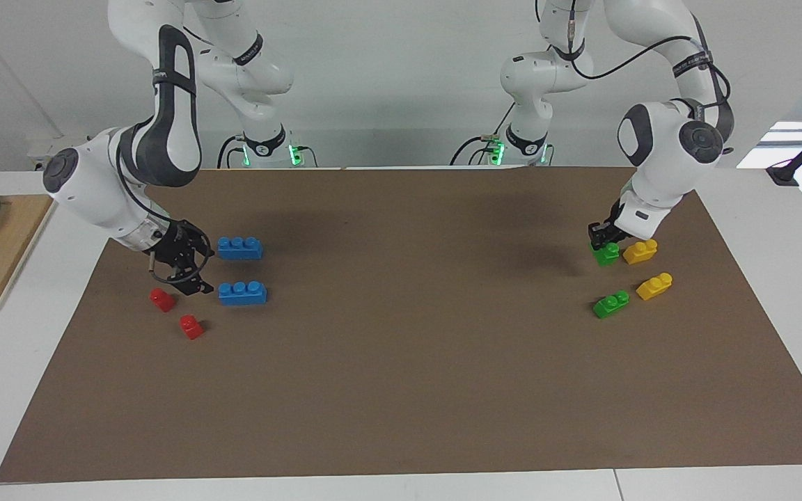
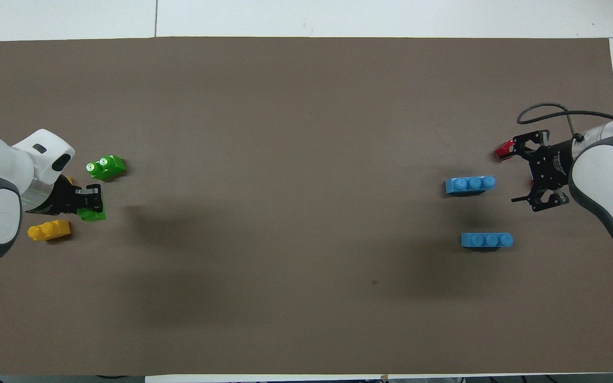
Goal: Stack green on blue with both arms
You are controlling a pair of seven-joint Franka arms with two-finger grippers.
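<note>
My left gripper has its jaws clamped on one green brick, and the brick looks lifted well clear of the brown mat at the left arm's end of the worktop, right beside a yellow brick. A second green brick and a second yellow brick lie farther from me than the held one, and I leave both alone. My right gripper hangs with its jaws wide apart at the right arm's end of the mat, close beside the two blue bricks and roughly level with the farther one. The nearer blue brick lies closer to me; the farther blue brick lies just past it, with two red bricks a little farther out again. To do this step well, I judge I should keep the green brick this high so it does not nudge the yellow one beside it, keep it level with studs upward, and carry it across only once my right jaws have settled squarely around one blue brick's long sides, low enough to steady it without covering the studs I need.
</note>
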